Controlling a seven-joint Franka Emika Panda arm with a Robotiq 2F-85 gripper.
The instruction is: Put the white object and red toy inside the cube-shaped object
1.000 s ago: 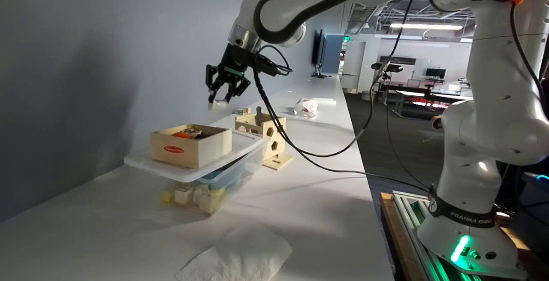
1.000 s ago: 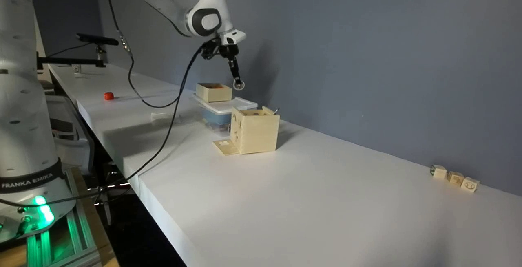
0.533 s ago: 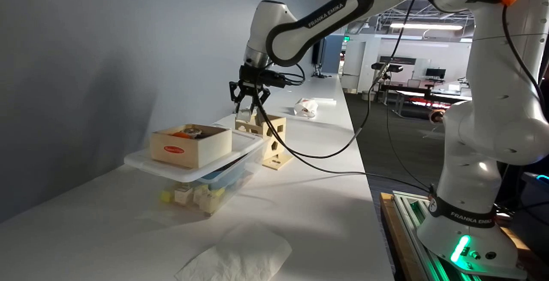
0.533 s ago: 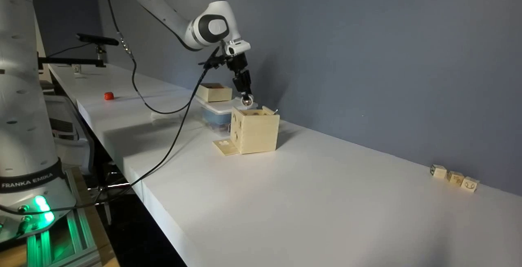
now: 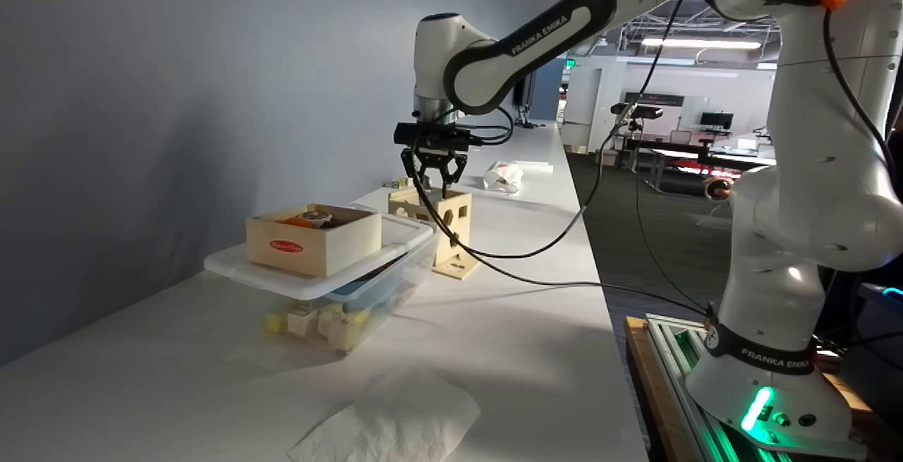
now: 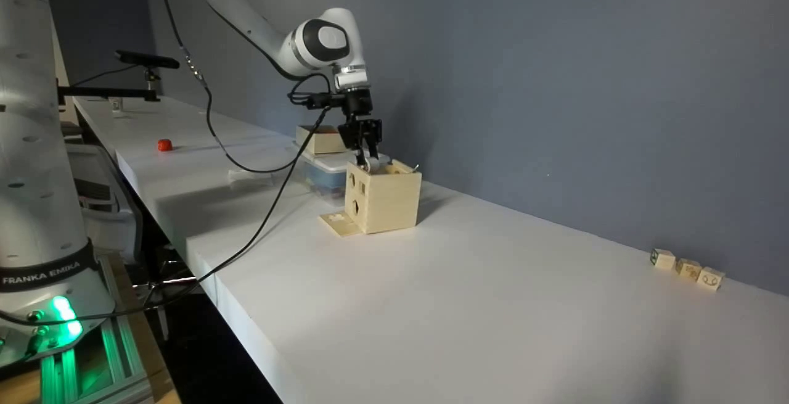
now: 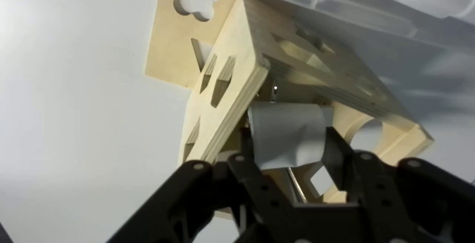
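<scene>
The cube-shaped object (image 6: 391, 203) is a light-wood cube with an open top and cut-out holes; it also shows in the other views (image 5: 458, 221) (image 7: 245, 73). My gripper (image 6: 368, 156) points down at its open top and is shut on the white object, a short white roll (image 7: 287, 135). The roll shows at the cube's rim in an exterior view (image 6: 372, 164). In the wrist view it lies between the cube's walls, close to the left one; I cannot tell its exact depth. The red toy (image 6: 164, 145) lies far off on the table.
A metal utensil (image 7: 296, 185) stands inside the cube. A flat wood panel (image 6: 341, 223) lies beside it. A clear tub (image 5: 381, 293) carrying a wooden tray (image 5: 353, 243) stands close by. Small blocks (image 6: 688, 269) lie by the wall. Crumpled paper (image 5: 504, 176) lies farther back.
My gripper has come down and across from above the tub side to the cube's open top, turning upright, with the white object held. The cube has turned slightly.
</scene>
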